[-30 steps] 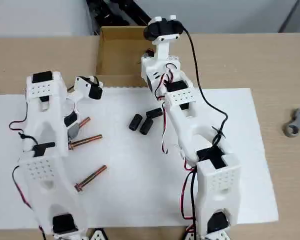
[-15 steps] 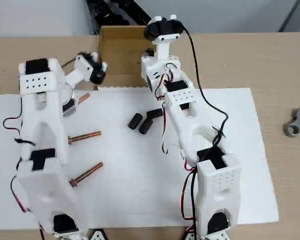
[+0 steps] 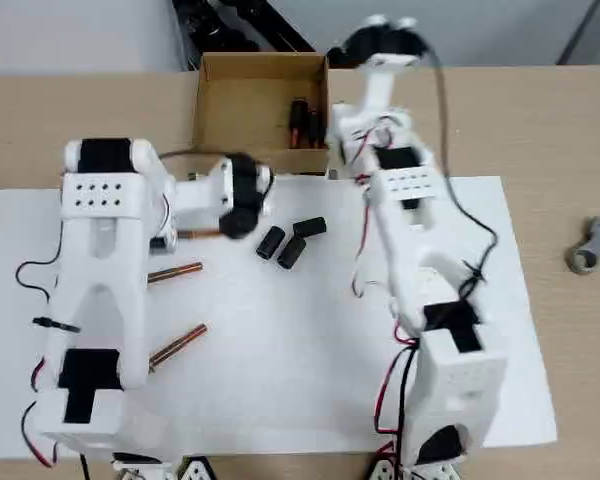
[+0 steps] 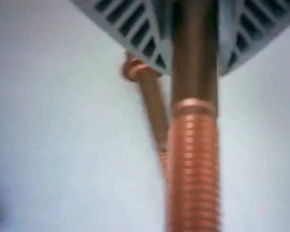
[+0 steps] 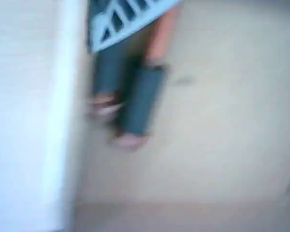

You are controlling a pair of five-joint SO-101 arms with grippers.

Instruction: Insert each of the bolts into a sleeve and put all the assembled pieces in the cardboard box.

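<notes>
My left gripper [image 4: 193, 43] is shut on a copper bolt [image 4: 192, 159]. In the high view the left gripper [image 3: 228, 225] holds that bolt [image 3: 195, 233] above the white paper, just left of three black sleeves [image 3: 289, 243]. Two more bolts [image 3: 175, 272] [image 3: 178, 345] lie on the paper beside the left arm. The right arm stands at the cardboard box [image 3: 242, 100]. Two assembled pieces [image 3: 301, 121] lie inside the box, and in the right wrist view these pieces [image 5: 135, 104] rest on its floor below one finger [image 5: 125, 19], the jaws apart.
A white paper sheet [image 3: 280, 380] covers the table's middle. A grey tool [image 3: 590, 245] lies on the bare wood at the far right. Black equipment sits behind the box.
The left arm picked up one bolt and swung right toward the sleeves. The right arm shifted right at the box, uncovering the assembled pieces inside.
</notes>
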